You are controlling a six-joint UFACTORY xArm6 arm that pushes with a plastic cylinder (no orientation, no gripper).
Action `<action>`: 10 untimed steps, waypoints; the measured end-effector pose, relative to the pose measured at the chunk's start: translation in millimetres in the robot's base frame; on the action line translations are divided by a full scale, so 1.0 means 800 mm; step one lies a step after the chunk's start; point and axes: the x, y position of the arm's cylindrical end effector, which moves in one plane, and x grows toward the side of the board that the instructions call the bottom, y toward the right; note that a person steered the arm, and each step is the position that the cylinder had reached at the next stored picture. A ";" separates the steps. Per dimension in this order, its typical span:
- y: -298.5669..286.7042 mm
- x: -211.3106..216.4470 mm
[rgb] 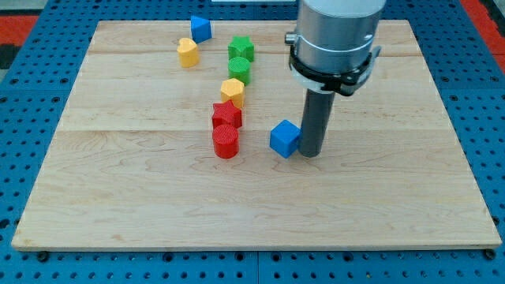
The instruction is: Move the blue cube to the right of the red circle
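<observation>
cube (284, 139): you see blue
circle (226, 142): red
star (241, 49): green
hexagon (233, 91): yellow
table (379, 197): pale wood grain
my tip (309, 152): dark

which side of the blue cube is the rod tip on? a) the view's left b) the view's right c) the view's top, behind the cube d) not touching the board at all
b: my tip stands right beside the blue cube on the view's right, with the red circle on the cube's other side.

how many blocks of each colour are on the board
blue: 2, cube and triangle-like block
yellow: 2, and
green: 2, star and round
red: 2, star and circle
total: 8
</observation>
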 end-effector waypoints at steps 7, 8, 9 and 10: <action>0.002 -0.095; -0.015 -0.086; -0.045 -0.086; -0.083 -0.085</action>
